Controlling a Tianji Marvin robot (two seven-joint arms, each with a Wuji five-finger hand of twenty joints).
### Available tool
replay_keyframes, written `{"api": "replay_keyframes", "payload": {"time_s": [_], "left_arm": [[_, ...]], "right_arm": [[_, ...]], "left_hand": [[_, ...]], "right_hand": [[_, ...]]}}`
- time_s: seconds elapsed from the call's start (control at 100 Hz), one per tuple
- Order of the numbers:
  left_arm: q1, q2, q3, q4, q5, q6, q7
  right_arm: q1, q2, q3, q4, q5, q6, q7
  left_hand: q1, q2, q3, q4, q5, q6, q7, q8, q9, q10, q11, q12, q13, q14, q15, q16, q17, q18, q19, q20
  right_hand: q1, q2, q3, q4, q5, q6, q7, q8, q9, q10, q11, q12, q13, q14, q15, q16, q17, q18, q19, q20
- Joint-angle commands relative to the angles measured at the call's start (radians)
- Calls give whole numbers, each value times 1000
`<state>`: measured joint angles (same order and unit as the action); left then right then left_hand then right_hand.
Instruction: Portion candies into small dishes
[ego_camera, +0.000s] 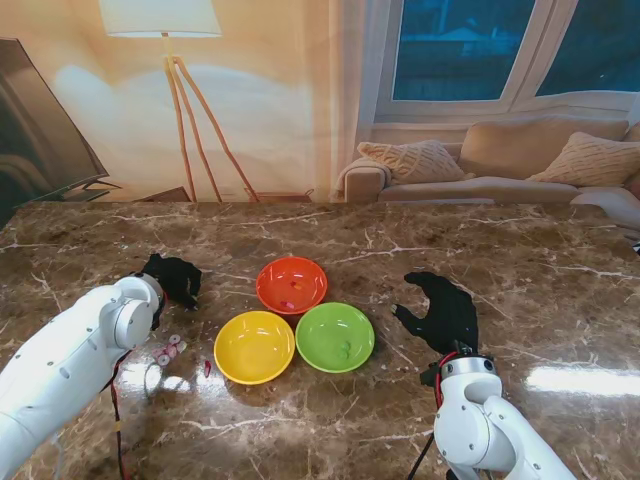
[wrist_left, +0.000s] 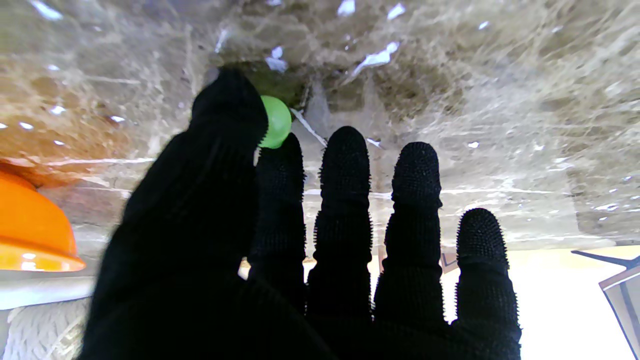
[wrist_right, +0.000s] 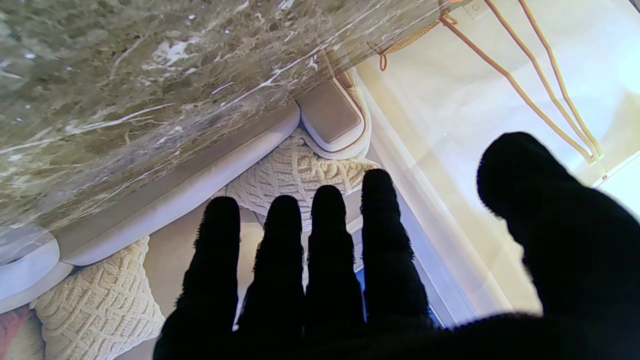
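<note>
The left hand (wrist_left: 280, 240) is pinching a green candy (wrist_left: 276, 121) between thumb and forefinger left of the bowls, the right hand (ego_camera: 443, 312) is hovering spread and empty, and loose candies (ego_camera: 168, 349) are waiting beside the yellow bowl (ego_camera: 255, 346).

Table (ego_camera: 400, 240) – polished brown marble, glossy; bowls (ego_camera: 291, 284) – shiny plastic; fingers (wrist_left: 345, 165) – nubbed black cloth.

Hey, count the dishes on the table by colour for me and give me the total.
Orange dish: 1
Yellow dish: 1
Green dish: 1
Total: 3 dishes, clustered together between the two hands.
</note>
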<state>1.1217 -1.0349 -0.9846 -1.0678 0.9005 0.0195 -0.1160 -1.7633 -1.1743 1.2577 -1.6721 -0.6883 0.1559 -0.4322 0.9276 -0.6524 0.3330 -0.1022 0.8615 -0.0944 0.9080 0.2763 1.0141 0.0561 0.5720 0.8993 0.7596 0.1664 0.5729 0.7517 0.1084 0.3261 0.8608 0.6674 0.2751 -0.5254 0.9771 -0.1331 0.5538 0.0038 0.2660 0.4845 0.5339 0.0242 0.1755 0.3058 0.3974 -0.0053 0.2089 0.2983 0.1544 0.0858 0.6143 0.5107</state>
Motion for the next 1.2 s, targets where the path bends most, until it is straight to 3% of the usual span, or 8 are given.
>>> {"api": "replay_keyframes", "payload": {"time_s": [0.0, 0.05, 0.97, 1.19], "left_arm": [[14, 2, -3, -12, 7, 3, -10], [19, 2, -11, -21, 12, 5, -11], [65, 10, -88, -103, 53, -22, -51], [112, 4, -143, -215, 84, -29, -35]], "right_arm": [[-8, -3, 0, 5, 5, 3, 10], [-8, -3, 0, 6, 4, 2, 9], [-13, -4, 2, 4, 4, -5, 2], [-13, -4, 3, 4, 4, -4, 0]], "left_hand": [[55, 55, 40, 39, 61, -54, 48, 19, 19, 24, -2, 19, 21, 1, 15, 16, -17, 26, 14, -6], [52, 63, 45, 39, 60, -53, 23, 58, 15, 26, -6, 26, 19, 1, 14, 16, -17, 25, 13, -7], [29, 102, 66, 40, 13, -53, 19, 168, -11, 43, 6, 53, 0, 5, 13, 22, -23, 22, 11, -2], [28, 101, 69, 39, 15, -52, 12, 174, -10, 44, 4, 55, 0, 5, 13, 23, -22, 23, 12, 1]], "right_hand": [[-6, -8, 16, 32, 0, -21, 6, -7, -25, -1, -10, 6, -24, 3, 3, 13, -1, -3, 5, 31], [-5, -8, 16, 32, 0, -20, 6, -7, -26, 0, -10, 5, -24, 3, 3, 13, -1, -3, 5, 31], [-6, -8, 16, 32, 0, -20, 6, -7, -26, -2, -10, 5, -22, 3, 3, 13, 0, -2, 5, 31], [-5, -8, 16, 32, -1, -20, 6, -8, -27, -1, -10, 5, -23, 4, 3, 13, -1, -2, 4, 31]]}}
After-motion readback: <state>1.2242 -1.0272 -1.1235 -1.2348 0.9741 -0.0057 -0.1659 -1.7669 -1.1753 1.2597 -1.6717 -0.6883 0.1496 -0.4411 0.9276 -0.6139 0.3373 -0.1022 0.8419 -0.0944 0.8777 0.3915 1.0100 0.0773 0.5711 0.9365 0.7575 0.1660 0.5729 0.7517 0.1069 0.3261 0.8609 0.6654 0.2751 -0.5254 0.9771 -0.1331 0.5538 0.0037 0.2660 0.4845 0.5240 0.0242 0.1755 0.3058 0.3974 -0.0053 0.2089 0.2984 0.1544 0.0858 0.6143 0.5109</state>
